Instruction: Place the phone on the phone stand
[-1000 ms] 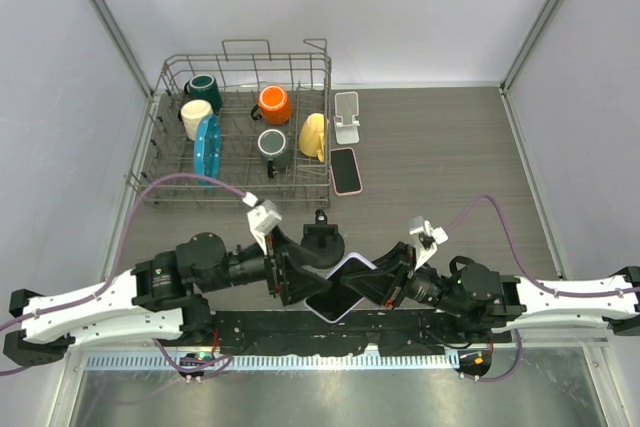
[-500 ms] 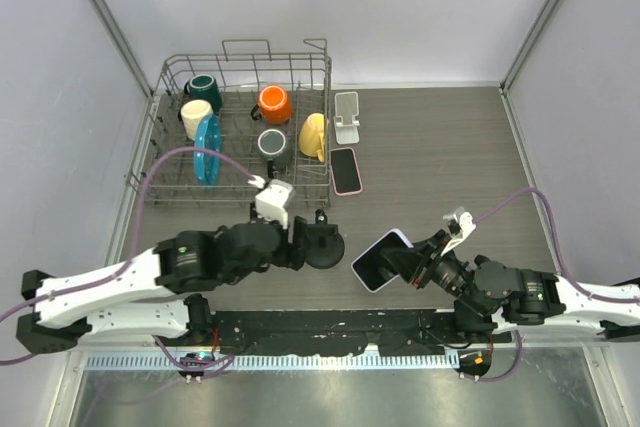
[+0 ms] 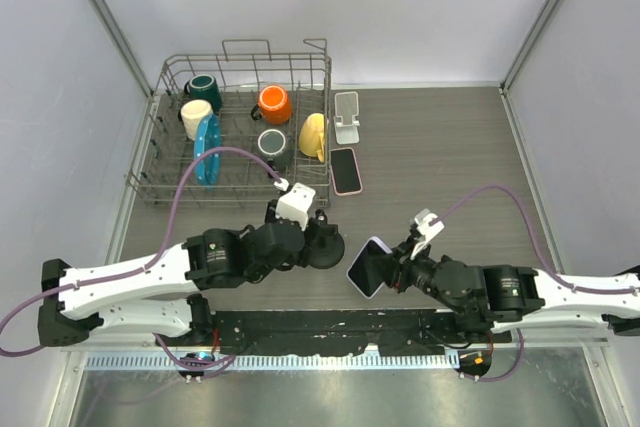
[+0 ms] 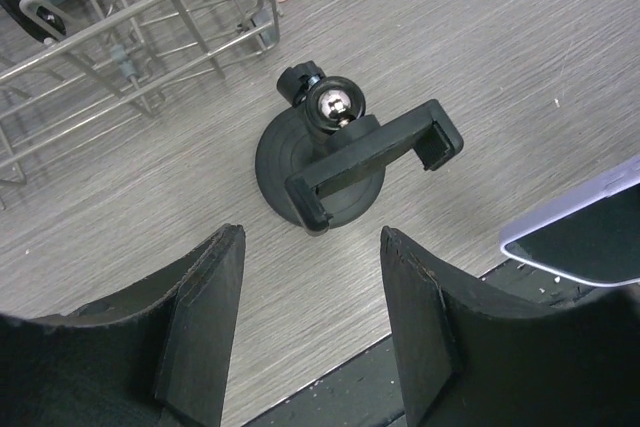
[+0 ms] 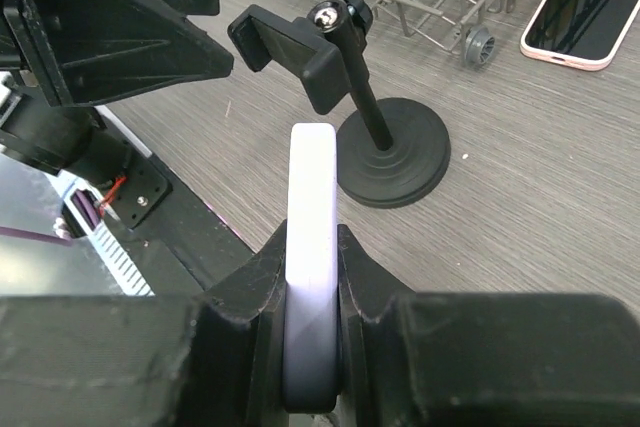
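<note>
Two phones are in view. The pale phone (image 3: pixel 366 267), with a dark screen, is pinched across its thickness in the right end effector (image 5: pixel 312 272). It is held in the air over the near part of the bench (image 3: pixel 450 147), just to the right of the black phone stand (image 3: pixel 323 244) and not touching it.

The pink phone (image 3: pixel 346 170) lies flat on the bench, just beside the wire rack (image 3: pixel 300 59).

There are two stands as well. The black one has a round base and a clamp on top with nothing in it. The white stand (image 3: pixel 346 115) is further back, near the far right corner of the rack.

The left end effector (image 4: pixel 312 317) hangs over the black phone stand, its two fingers spread apart and holding nothing.

In the rack I count five mugs: a teal mug (image 3: pixel 203 87), a cream mug (image 3: pixel 195 115), an orange mug (image 3: pixel 272 102), a dark grey mug (image 3: pixel 272 144) and a yellow mug (image 3: pixel 313 134). There is also one blue plate (image 3: pixel 208 145), standing on its edge.
</note>
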Controlling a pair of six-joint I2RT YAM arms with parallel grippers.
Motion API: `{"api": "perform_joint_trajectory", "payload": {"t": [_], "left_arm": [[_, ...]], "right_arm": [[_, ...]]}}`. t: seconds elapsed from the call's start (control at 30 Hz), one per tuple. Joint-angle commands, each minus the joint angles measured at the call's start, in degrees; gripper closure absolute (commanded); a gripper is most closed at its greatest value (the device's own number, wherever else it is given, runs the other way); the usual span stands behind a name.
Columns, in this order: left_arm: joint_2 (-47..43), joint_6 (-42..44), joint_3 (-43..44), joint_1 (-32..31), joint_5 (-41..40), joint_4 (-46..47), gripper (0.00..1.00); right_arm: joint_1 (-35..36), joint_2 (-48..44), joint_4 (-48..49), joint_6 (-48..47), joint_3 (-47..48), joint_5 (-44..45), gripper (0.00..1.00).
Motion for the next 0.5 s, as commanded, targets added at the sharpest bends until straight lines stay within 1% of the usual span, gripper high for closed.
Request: {"api": "perform_joint_trajectory", "payload": {"t": [0.0, 0.07, 0.13, 0.23, 0.27, 0.3, 0.37, 0.4, 0.43, 0.47], "left_arm": [[0.1, 1.3, -0.3, 0.1, -1.5, 5.3, 0.41], [-0.1, 2.0, -1.2, 0.1, -1.9, 6.7, 0.44], [-0.3, 3.1, -2.7, 0.1, -1.9, 8.6, 0.46], [-0.6, 4.4, -4.1, 0.4, -1.8, 10.4, 0.52], [-0.7, 4.7, -4.5, 0.6, -1.3, 10.8, 0.56], [-0.7, 4.9, -4.8, 1.1, -1.2, 11.0, 0.57], [-0.6, 4.9, -5.1, 1.6, -1.5, 10.9, 0.6], [-0.8, 4.9, -5.4, 2.2, -1.8, 10.9, 0.6], [-0.8, 4.9, -6.0, 2.4, -1.9, 11.3, 0.6], [-1.1, 5.2, -6.3, 2.9, -1.8, 11.7, 0.62]], "right_arm": [[0.2, 6.5, 4.3, -1.7, 7.5, 3.4, 0.99], [0.2, 8.9, 4.7, -2.7, 8.6, 4.3, 0.99], [0.2, 10.1, 7.5, -5.7, 8.8, 4.1, 0.99], [0.3, 12.2, 9.7, -9.9, 9.7, 2.5, 0.99], [0.2, 12.7, 9.8, -10.7, 10.1, 2.5, 0.99], [0.2, 14.0, 9.8, -11.8, 11.1, 2.4, 1.0], [0.0, 15.1, 10.4, -13.9, 12.0, -1.9, 0.99], [-0.7, 16.5, 10.8, -15.2, 13.0, -4.9, 1.0], [-1.0, 17.3, 11.5, -17.7, 13.4, -11.9, 0.99], [-1.3, 17.9, 12.3, -18.8, 13.6, -14.5, 1.0]]}}
